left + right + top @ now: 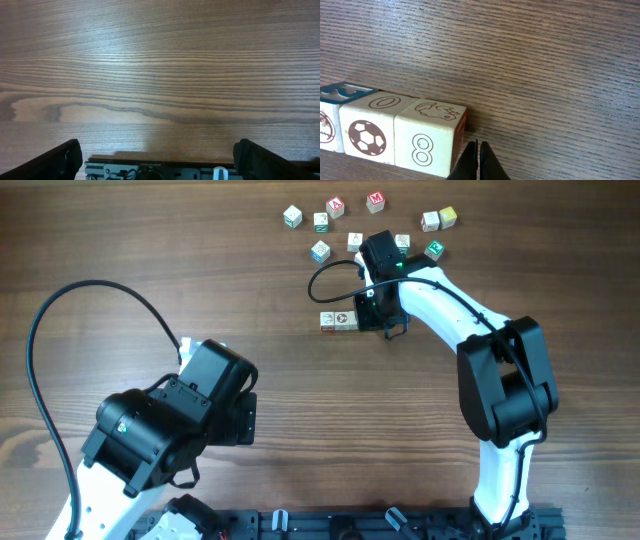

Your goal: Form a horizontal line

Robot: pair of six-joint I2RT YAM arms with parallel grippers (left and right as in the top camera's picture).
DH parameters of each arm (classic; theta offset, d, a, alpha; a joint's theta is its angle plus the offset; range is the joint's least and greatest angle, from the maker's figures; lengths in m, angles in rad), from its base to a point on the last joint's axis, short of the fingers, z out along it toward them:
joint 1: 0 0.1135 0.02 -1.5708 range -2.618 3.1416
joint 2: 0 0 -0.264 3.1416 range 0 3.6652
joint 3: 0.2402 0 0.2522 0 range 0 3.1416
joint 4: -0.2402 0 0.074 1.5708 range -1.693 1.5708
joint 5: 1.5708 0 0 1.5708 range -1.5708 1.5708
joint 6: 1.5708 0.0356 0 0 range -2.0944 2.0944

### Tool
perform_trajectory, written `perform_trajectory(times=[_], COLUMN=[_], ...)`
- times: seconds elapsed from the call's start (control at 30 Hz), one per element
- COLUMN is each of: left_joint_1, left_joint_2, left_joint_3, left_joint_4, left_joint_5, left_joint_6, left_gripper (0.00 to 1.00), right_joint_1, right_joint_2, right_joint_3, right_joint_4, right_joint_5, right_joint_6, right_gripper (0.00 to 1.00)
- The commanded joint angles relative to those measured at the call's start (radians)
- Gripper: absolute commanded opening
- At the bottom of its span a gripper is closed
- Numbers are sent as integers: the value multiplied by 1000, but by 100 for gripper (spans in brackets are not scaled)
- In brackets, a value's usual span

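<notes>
The horizontal line (340, 320) is a short row of whitish cubes touching side by side at mid-table. In the right wrist view it shows three cubes: one with an 8 (424, 139), one with a football (369, 134), and a third cut off at the left edge (329, 122). My right gripper (478, 150) is shut and empty, its tips on the table just right of the 8 cube; from overhead it (372, 318) sits at the row's right end. My left gripper (157, 155) is open and empty over bare wood, far from the cubes, at the lower left from overhead (243, 412).
Several loose letter cubes lie scattered behind the row, among them a red one (376, 199), a green one (434, 250) and a teal one (320, 251). A black cable (330, 270) loops left of the right wrist. The base rail (380, 525) runs along the front edge.
</notes>
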State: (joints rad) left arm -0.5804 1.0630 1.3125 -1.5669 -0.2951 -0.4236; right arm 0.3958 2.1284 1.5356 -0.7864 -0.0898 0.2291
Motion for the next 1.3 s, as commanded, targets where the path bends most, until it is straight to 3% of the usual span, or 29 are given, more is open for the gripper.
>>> perform_trajectory(times=[0.0,0.8,1.0,1.27], left_joint_1=[4,4,4,4], left_joint_2=[0,0,0,0], left_joint_3=[-5,-5,-5,-5], left_joint_4=[3,3,2,2], left_joint_5=[-16,-16,-16,-16], left_joint_6=[1,1,1,1], left_gripper=[100,100,100,100], right_joint_1=[0,-1,-1,-1], right_joint_2=[23,23,23,19], right_joint_3=[-6,-6,-6,-5], right_joint_4=[-5,-8,-11,-73], right_joint_5=[-18,-62,34,322], right_joint_6=[-19,-34,98,295], right_gripper=[4,5,5,5])
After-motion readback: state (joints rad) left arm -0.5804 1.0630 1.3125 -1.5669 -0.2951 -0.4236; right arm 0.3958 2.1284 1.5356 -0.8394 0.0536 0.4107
